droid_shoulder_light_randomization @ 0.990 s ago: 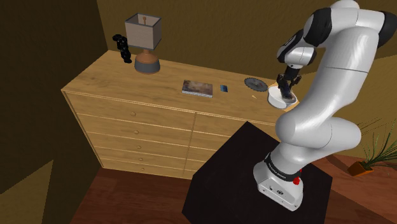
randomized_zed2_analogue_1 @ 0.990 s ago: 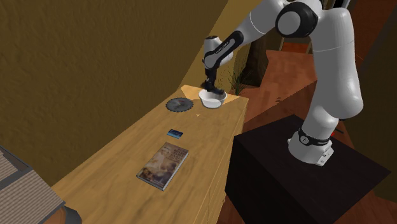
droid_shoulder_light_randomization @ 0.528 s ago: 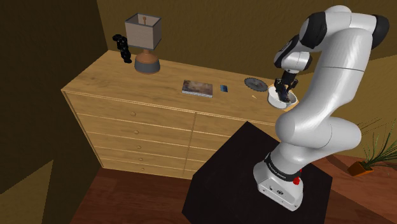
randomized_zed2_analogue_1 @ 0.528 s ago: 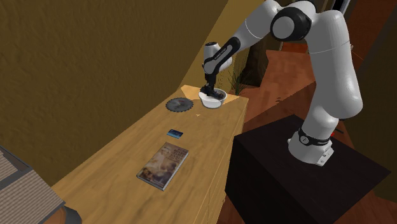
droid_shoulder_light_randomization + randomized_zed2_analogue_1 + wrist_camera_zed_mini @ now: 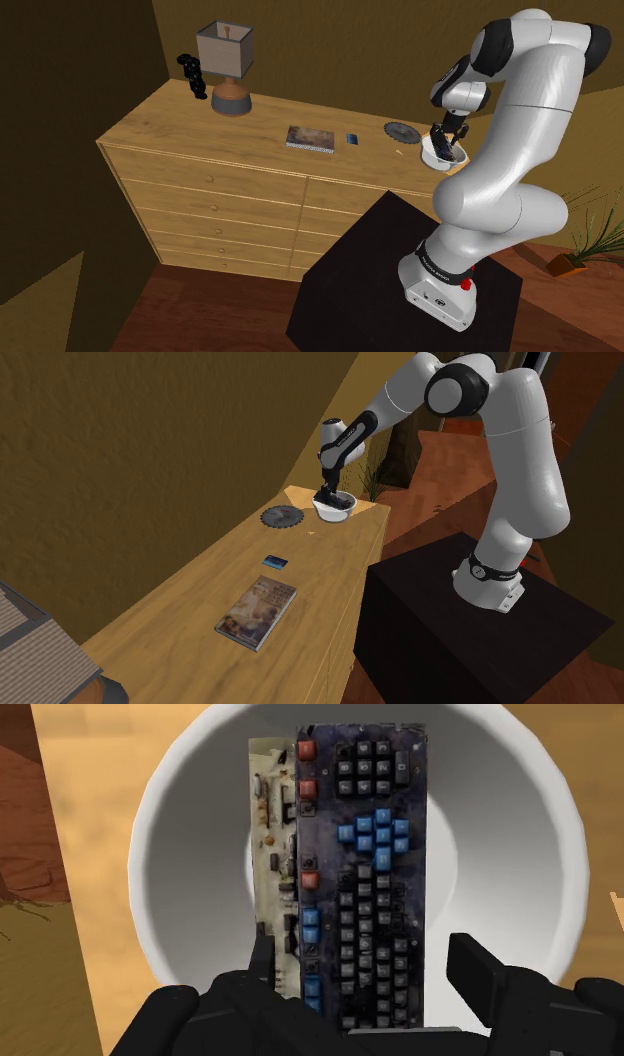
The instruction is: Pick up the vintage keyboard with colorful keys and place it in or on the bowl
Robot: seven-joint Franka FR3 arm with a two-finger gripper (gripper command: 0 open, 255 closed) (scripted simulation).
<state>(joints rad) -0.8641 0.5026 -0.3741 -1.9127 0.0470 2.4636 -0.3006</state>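
Observation:
The keyboard [image 5: 355, 874] is dark, with blue and red keys and a pale circuit strip along one side. It lies inside the white bowl [image 5: 520, 844], reaching from the bowl's far wall to its near one. My gripper [image 5: 365, 959] hangs just over the bowl with its fingers apart on either side of the keyboard's near end. One finger [image 5: 475, 966] stands clear of the keyboard; the other [image 5: 262, 954] is at its edge. The bowl [image 5: 438, 158] sits at the dresser's end nearest the stand, and the gripper [image 5: 447, 140] hangs just above it. The second exterior view has the bowl [image 5: 335, 513] under the gripper [image 5: 328, 495].
A round saw blade [image 5: 400, 131] lies beside the bowl. Further along the wooden dresser top [image 5: 200, 130] are a small blue card [image 5: 352, 138], a book [image 5: 310, 137], a lamp [image 5: 227, 65] and a black figure [image 5: 194, 76]. The black stand [image 5: 360, 270] sits in front of the dresser.
The hand came down a little toward the bowl between the oldest frames and half a second ago. Since then the arm has stayed put.

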